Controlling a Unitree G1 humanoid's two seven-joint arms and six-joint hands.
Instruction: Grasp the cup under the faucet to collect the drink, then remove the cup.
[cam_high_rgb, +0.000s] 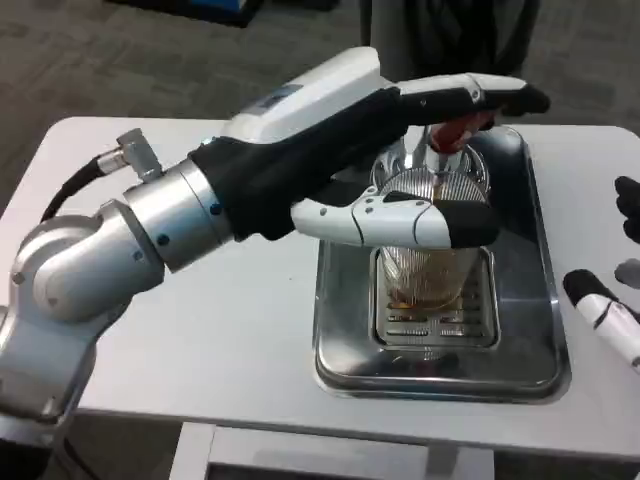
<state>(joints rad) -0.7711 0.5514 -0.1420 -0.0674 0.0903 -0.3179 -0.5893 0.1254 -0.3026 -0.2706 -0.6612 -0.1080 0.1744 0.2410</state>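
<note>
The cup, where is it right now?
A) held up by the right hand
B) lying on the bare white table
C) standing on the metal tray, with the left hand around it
C: the cup stands on the tray's grate, with the left hand wrapped around it.
</note>
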